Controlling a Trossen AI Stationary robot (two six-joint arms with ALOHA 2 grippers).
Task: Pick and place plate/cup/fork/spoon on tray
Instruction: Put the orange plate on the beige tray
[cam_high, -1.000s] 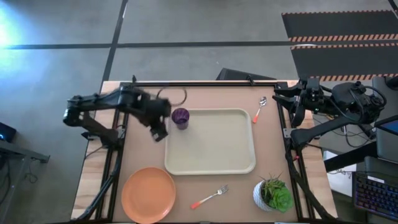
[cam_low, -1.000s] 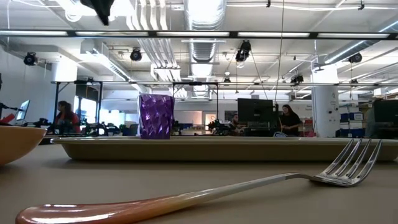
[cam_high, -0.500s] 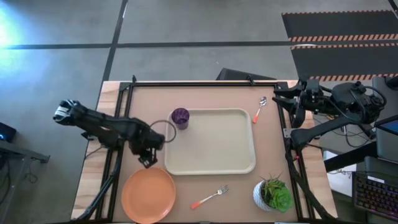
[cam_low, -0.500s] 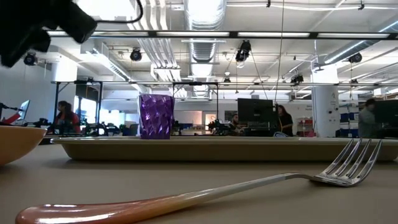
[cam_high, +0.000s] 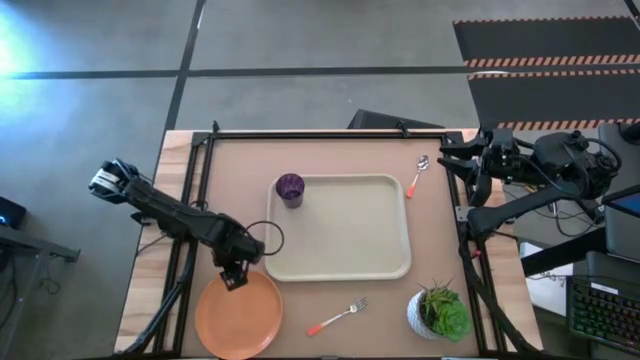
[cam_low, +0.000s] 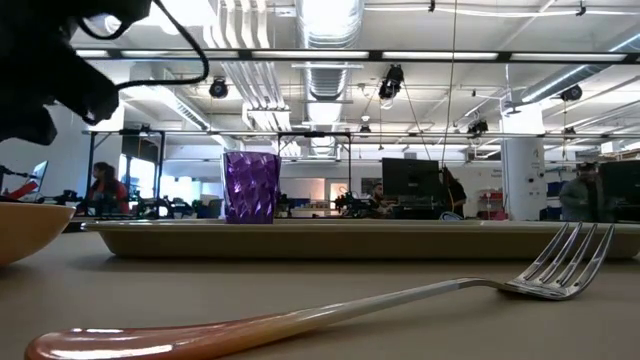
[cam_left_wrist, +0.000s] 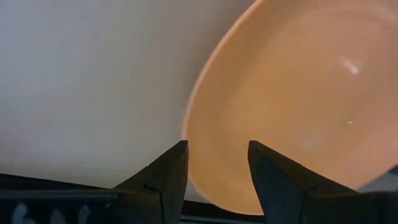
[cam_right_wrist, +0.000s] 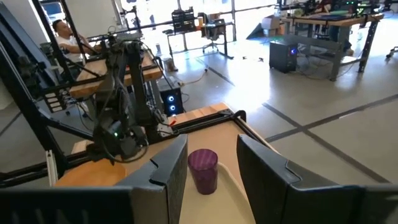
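Brown tabletop (cam_high: 330, 310) fills the high view, grey floor beyond; the low view looks into a lit workshop with people at distant desks.

Tray (cam_high: 345, 255): cream, central, bare except for the cup (cam_high: 290, 187), which stands upright in its far left corner.

Plate (cam_high: 238, 318): orange, on the table at the near left, just off the tray's near left corner. Not yet on the tray.

Potted plant (cam_high: 438, 312): near right corner, apart from the tray.

Left gripper (cam_high: 233, 275): low over the plate's far rim. Its wrist view shows the fingers (cam_left_wrist: 163, 177) spread, the plate edge lying in the gap, nothing pinched yet.

Right gripper (cam_right_wrist: 211, 163): parked at the table's far right edge, fingers apart, holding nothing.

Fork (cam_high: 338, 317): on the table near the front edge, between plate and plant.

Spoon (cam_high: 416, 176): on the table just beyond the tray's far right corner.

Risks, as judgement: the rim is thin and low, so a close set too high would skate off it. A one-sided pinch leaves the plate hanging tilted; it could slip out or catch the tray's raised rim on the way across.
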